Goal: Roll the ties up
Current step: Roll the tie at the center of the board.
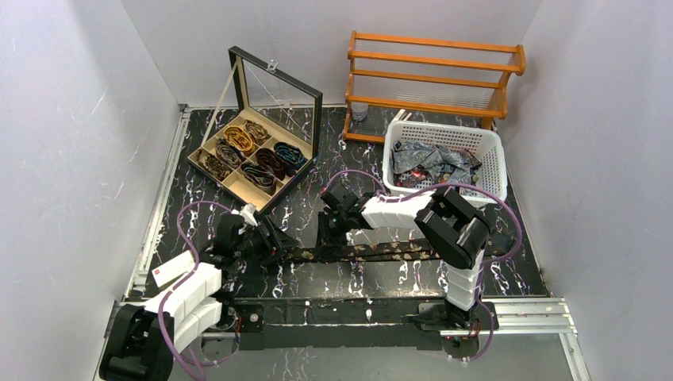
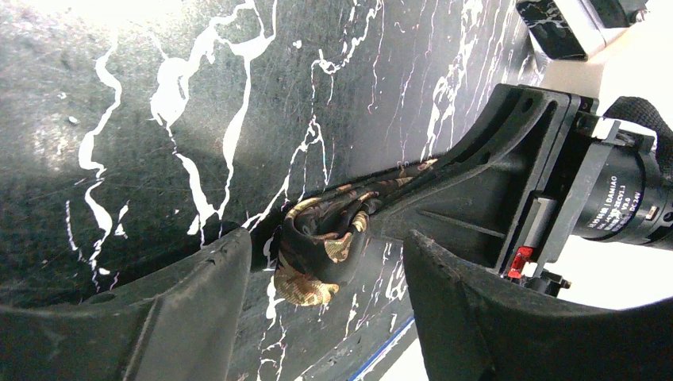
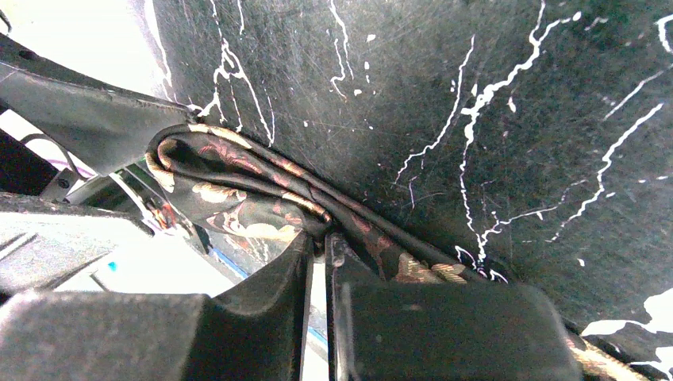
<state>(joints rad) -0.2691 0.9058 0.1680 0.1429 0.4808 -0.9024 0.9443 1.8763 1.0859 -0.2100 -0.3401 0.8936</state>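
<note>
A dark tie with gold floral spots (image 1: 397, 252) lies stretched along the near part of the black marble table (image 1: 333, 278). Its left end is curled into a small loose coil (image 2: 325, 246). My left gripper (image 1: 279, 244) is open, and in the left wrist view (image 2: 327, 266) the coil sits between its fingers (image 2: 198, 302) without being held. My right gripper (image 1: 332, 232) is shut on the tie just right of the coil. In the right wrist view (image 3: 317, 242) it pinches the folded fabric (image 3: 238, 198).
An open wooden box (image 1: 254, 155) with several rolled ties stands at the back left. A white basket (image 1: 444, 159) of loose ties stands at the back right, with a wooden rack (image 1: 432, 79) behind it. A white card (image 1: 171, 270) lies near the left arm.
</note>
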